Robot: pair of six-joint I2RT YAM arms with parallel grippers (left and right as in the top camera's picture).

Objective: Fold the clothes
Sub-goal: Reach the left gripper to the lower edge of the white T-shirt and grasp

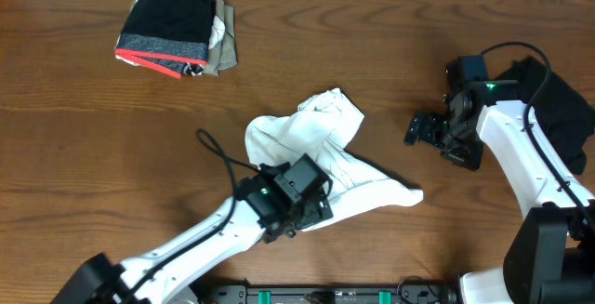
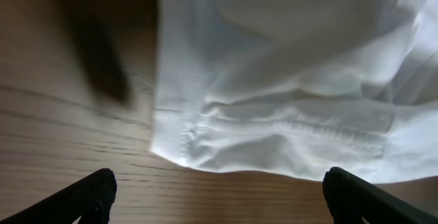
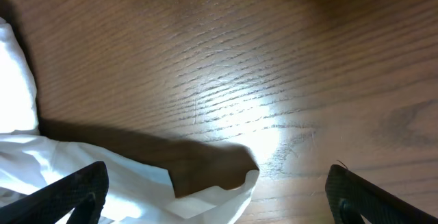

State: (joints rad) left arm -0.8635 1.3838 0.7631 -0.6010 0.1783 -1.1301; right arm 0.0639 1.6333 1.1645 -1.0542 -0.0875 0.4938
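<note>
Shirt crumpled on bench | left pincer spread over hem (lining up a grab, I guess) | right pincer spread, empty

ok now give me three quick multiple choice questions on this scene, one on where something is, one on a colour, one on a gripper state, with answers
1. In the overhead view, where on the table is the stack of clothes?
A. top left
B. bottom right
C. dead centre

2. What colour is the crumpled shirt in the middle?
A. red
B. white
C. green

3. How is the left gripper?
A. shut on the shirt
B. shut on nothing
C. open

Answers:
1 A, the stack sits near the upper left corner.
2 B, the cloth shows plain white in every view.
3 C, its wrist view shows the fingers wide apart, just short of the shirt's hem.
</note>
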